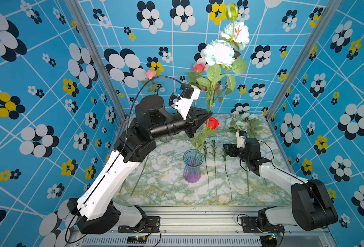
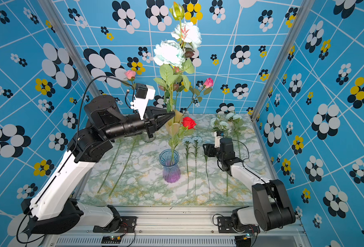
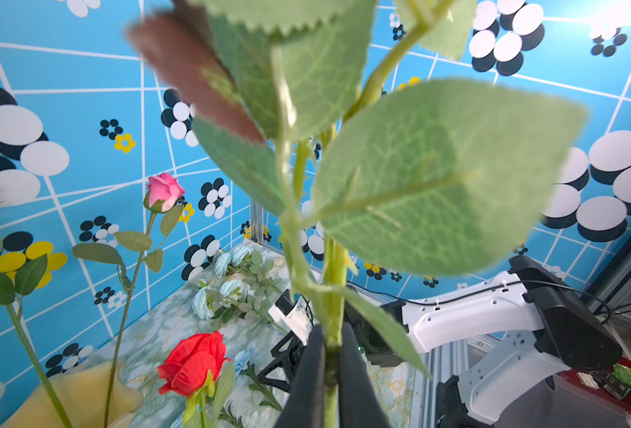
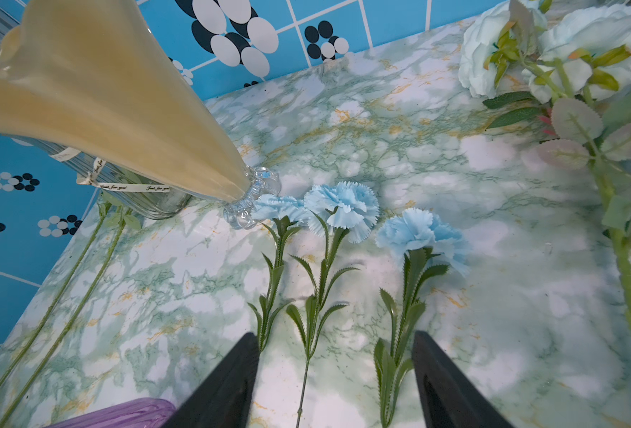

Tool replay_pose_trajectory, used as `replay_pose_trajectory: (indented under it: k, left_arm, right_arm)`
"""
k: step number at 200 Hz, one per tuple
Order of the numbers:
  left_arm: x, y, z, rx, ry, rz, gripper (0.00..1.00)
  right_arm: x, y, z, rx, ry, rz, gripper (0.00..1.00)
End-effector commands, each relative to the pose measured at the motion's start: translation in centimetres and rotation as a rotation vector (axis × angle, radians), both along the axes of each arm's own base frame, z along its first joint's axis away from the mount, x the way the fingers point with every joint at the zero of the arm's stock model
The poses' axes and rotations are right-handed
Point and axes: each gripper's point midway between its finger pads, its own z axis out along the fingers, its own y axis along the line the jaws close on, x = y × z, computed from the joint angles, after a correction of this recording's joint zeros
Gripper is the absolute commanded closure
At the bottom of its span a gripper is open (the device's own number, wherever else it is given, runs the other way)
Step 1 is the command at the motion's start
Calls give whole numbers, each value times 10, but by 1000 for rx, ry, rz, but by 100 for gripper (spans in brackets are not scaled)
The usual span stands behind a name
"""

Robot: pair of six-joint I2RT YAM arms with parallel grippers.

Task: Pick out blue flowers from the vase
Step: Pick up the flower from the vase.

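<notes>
Pale-blue peony spray (image 1: 218,54), ruffled, leafy — pinched in left hand (image 3: 330,335)

A red rose (image 2: 188,122) and a pink rose (image 2: 208,82) stand above the green-marbled tabletop (image 2: 147,188).

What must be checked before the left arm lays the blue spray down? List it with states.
1. Left gripper shut on the peony spray stem: ok.
2. Spray's lower end clear of the purple vase: cannot tell.
3. Red rose standing in the purple vase: ok.
4. Right gripper open, holding nothing: ok.
5. Table by the carnations free of the right gripper: not ok, it hovers there.
</notes>
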Motion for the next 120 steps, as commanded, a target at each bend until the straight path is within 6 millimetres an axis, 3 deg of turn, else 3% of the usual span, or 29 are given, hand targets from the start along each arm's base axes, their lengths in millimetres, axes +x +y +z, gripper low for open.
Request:
replay_pose_trajectory:
  k: [1, 44, 120]
  left_arm:
    - [-12, -3, 21, -36, -9, -60, 100]
    - [-20, 3, 51, -74, -53, -71, 100]
    - [-33, -8, 79, -168, -60, -196, 100]
  right_arm:
    - [4, 7, 13, 11, -38, 20, 31]
    - [5, 9, 14, 27, -41, 27, 31]
    - [5, 8, 13, 24, -37, 18, 29]
